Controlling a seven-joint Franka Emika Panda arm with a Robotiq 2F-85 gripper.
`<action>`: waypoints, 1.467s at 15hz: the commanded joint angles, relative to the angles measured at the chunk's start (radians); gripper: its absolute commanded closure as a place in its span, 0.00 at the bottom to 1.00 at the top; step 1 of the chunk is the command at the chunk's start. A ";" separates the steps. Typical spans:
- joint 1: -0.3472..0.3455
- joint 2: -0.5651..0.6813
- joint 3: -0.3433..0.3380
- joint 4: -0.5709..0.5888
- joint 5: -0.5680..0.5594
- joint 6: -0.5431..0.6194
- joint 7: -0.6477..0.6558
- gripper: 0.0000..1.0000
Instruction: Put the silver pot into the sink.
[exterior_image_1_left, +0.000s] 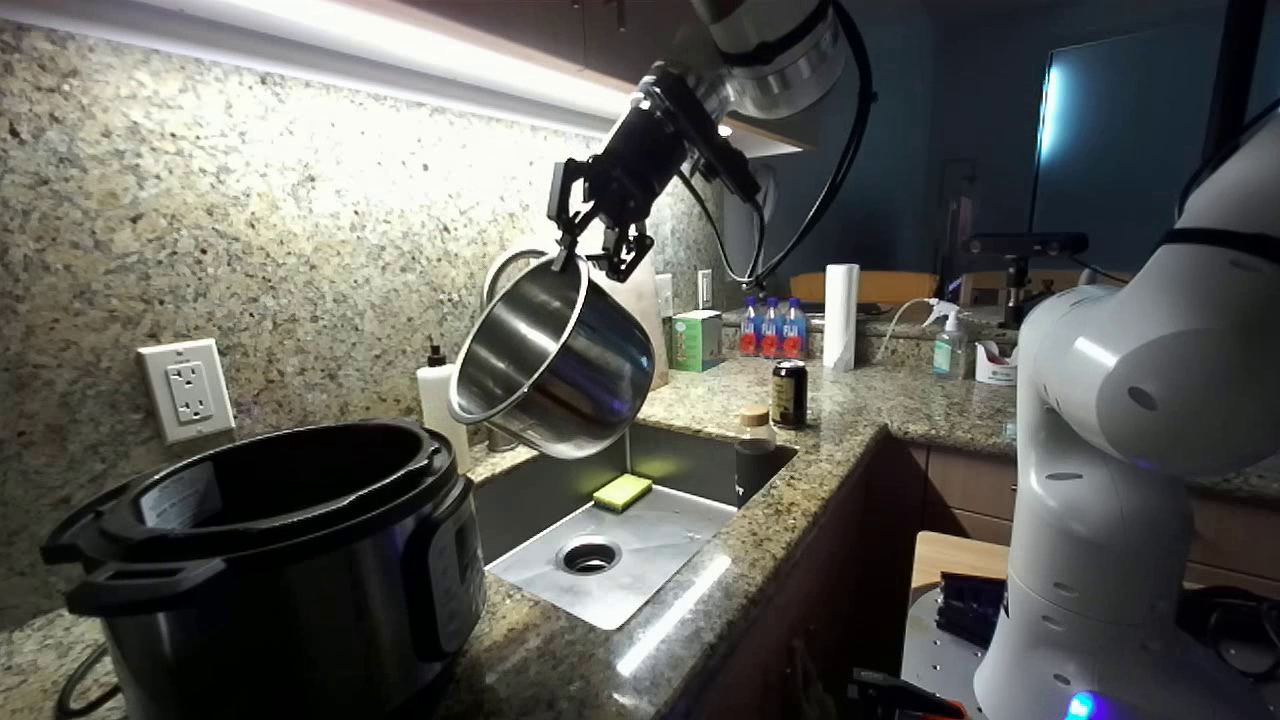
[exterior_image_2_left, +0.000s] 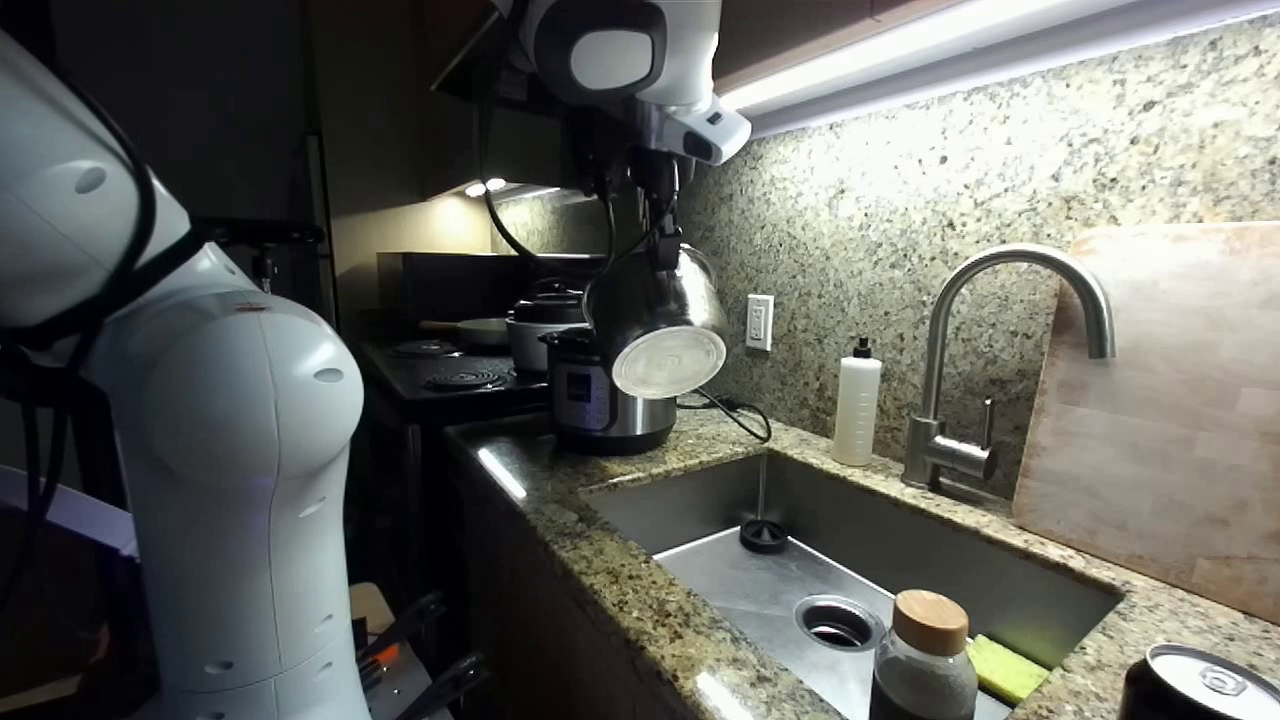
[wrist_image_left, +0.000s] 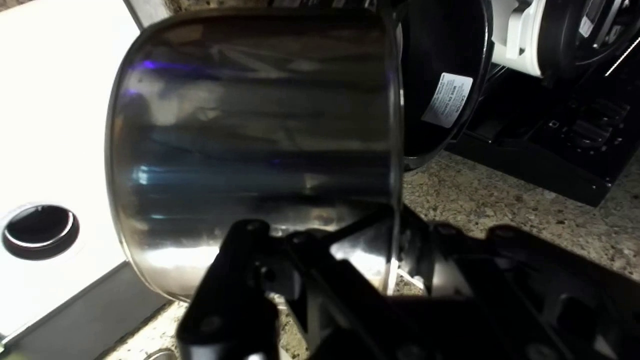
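The white jointed arm (exterior_image_1_left: 1080, 520) is reaching high over the speckled granite counter (exterior_image_1_left: 860, 390), wrist bent, pointing slantwise down. And the grip is on: the black two-fingered gripper (exterior_image_1_left: 588, 262) is closed tight, pinching the rim of the shiny, cylindrical steel silver pot (exterior_image_1_left: 605, 375). That pot hangs in mid-air, tipped well over, its mouth facing the black-and-steel multicooker (exterior_image_1_left: 290, 610). It is higher than the rectangular brushed-steel sink (exterior_image_2_left: 720, 575); how much of it is over the basin, I can't tell.

Lettering now! Three clear blue-capped bottles (exterior_image_1_left: 771, 330) read FIJI at the back, and the wrist view picks out CAUTION and MISE EN GARDE on a white label (wrist_image_left: 448, 100) inside the multicooker. The writing on the black drinks can (exterior_image_1_left: 789, 398) is too small.

Down in the sink: a yellow-green rectangular sponge (exterior_image_2_left: 1005, 668) and a black round stopper-like piece (exterior_image_2_left: 763, 536). Behind it stands a translucent white squeeze bottle (exterior_image_2_left: 857, 410), black-tipped. A clear bottle with a round wooden lid (exterior_image_2_left: 929, 655) looks dark lower down; whether it's in the basin, I can't say.
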 joint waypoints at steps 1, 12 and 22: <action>-0.041 -0.059 -0.015 -0.034 0.018 -0.035 -0.040 0.99; -0.169 -0.069 -0.082 -0.052 -0.099 -0.174 -0.068 0.99; -0.192 0.029 -0.186 -0.018 -0.131 -0.229 -0.191 0.99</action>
